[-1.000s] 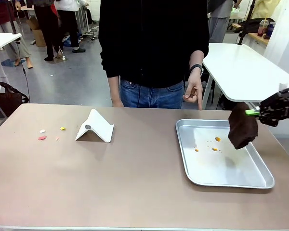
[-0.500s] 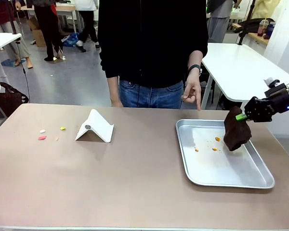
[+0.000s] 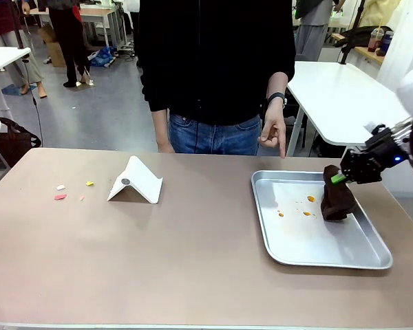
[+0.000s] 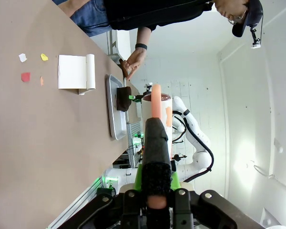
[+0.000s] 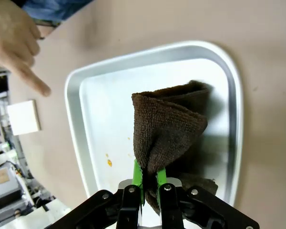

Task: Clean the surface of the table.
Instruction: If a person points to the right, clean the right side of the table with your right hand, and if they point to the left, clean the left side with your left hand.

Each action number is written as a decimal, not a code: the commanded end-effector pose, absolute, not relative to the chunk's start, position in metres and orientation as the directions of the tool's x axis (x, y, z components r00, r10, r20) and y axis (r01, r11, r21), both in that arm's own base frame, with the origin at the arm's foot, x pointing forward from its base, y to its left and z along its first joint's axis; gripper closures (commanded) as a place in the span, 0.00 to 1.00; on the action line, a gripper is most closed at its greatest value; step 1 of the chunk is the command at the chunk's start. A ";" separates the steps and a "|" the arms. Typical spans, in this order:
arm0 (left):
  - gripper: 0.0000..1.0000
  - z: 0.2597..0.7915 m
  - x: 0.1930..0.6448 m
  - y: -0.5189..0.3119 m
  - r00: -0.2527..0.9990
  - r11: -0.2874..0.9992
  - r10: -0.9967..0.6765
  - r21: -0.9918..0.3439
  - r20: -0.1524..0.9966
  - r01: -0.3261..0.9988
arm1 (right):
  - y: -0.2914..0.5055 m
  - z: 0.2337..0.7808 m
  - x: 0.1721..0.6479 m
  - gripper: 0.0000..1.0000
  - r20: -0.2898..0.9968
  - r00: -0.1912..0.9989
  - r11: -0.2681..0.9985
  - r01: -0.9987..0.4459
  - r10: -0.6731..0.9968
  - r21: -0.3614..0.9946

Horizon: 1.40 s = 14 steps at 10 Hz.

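The tan-brown table (image 3: 193, 261) carries a few small coloured scraps (image 3: 60, 195) at its left. My right gripper (image 3: 339, 179) is shut on a dark brown cloth (image 3: 336, 199), whose lower end rests on the metal tray (image 3: 289, 251) beside orange specks (image 3: 307, 213). In the right wrist view the cloth (image 5: 169, 129) hangs from my right gripper (image 5: 149, 177) over the tray (image 5: 148, 52). The left wrist view has my left gripper (image 4: 154, 183) shut on a black and orange tool (image 4: 157, 148), off the table (image 4: 28, 143).
A white folded stand (image 3: 134, 182) sits left of centre. A person stands at the far edge, one hand (image 3: 275, 134) pointing down at the tray's far rim. A white-topped table (image 3: 344, 96) stands behind on the right.
My right gripper moved left and down, lowering the brown cloth from above the tray's right side until its lower end touches the tray. The person's hand stayed pointing.
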<state>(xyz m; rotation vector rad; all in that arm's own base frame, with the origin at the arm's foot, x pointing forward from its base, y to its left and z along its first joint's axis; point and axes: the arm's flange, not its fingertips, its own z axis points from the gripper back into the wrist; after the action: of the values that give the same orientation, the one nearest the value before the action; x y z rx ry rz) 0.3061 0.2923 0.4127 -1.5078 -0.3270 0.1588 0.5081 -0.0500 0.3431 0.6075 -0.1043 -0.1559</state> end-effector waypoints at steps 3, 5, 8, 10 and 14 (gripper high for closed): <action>0.85 0.415 0.303 0.292 0.947 0.068 0.295 -0.991 0.129 0.114 | -0.003 0.315 0.528 0.87 -0.058 0.989 0.825 0.145 -0.135 0.546; 0.85 0.415 0.303 0.292 0.947 0.068 0.295 -0.991 0.129 0.114 | 0.020 0.300 0.528 0.87 -0.090 0.990 0.833 0.140 -0.109 0.535; 0.85 0.415 0.303 0.292 0.947 0.068 0.295 -0.991 0.129 0.114 | 0.041 0.298 0.522 0.87 -0.110 0.992 0.819 0.109 -0.056 0.564; 0.85 0.415 0.303 0.292 0.947 0.068 0.295 -0.991 0.129 0.114 | 0.063 0.300 0.510 0.87 -0.105 0.994 0.794 0.069 -0.007 0.603; 0.85 0.415 0.303 0.292 0.947 0.068 0.295 -0.991 0.129 0.114 | 0.104 0.294 0.483 0.87 -0.094 0.989 0.801 -0.037 0.116 0.597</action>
<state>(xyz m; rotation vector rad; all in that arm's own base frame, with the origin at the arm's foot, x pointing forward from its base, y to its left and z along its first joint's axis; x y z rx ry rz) 0.3061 0.2923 0.4126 -1.5079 -0.3268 0.1590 0.4962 0.1007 0.2912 0.6346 0.1413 0.0392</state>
